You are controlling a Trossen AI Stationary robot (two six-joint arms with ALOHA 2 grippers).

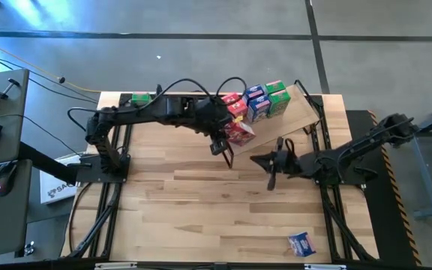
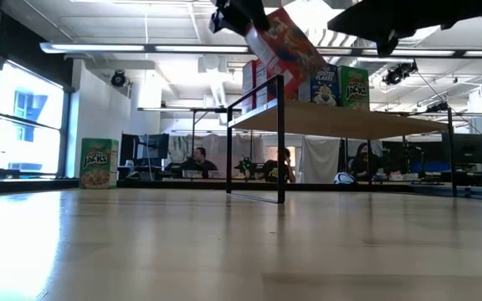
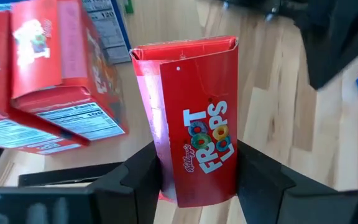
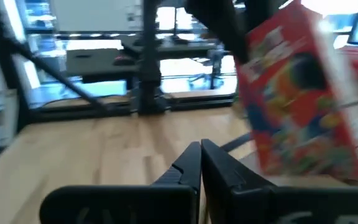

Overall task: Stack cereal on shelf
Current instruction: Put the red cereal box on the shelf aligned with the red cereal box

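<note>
Left tool (image 3: pixel 194 180) clamped on a red Froot Loops box (image 3: pixel 197 118), fingers (image 3: pixel 138 180) pressing both its sides, box tilted and lifted off the bench (image 1: pixel 201 202). Just beyond the tool: shelf (image 1: pixel 295 120) with red (image 1: pixel 235 105), blue (image 1: pixel 257 103) and green (image 1: pixel 277 99) cereal boxes standing in a row. Right tool (image 4: pixel 201 163) fingers together, empty, hovering near the held box over the bench. Well apart from both tools, one blue box (image 1: pixel 301 243) lies at the bench's near edge.
</note>
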